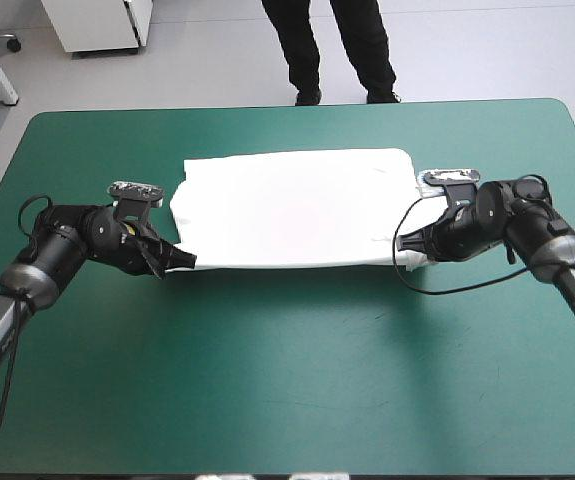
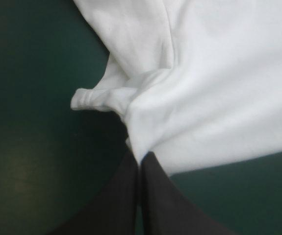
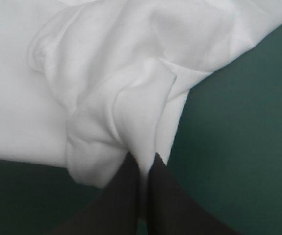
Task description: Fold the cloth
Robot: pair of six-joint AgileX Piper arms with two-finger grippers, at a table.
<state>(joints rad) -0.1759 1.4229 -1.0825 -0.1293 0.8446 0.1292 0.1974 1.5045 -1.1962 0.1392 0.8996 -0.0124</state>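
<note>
The white T-shirt point(image 1: 297, 208) lies as a wide folded band across the middle of the teal-green table. My left gripper point(image 1: 182, 260) pinches the band's near left corner, its black fingers all but shut with cloth point(image 2: 190, 93) running out from between their tips. At the opposite end my right gripper point(image 1: 417, 250) is shut on the near right corner, where the fabric point(image 3: 111, 107) bunches into folds just ahead of the fingertips. Both corners are held up, clear of the table.
Bare teal-green cover point(image 1: 297, 380) stretches from the T-shirt to the table's near edge, and narrower strips run beyond the shirt and at both ends.
</note>
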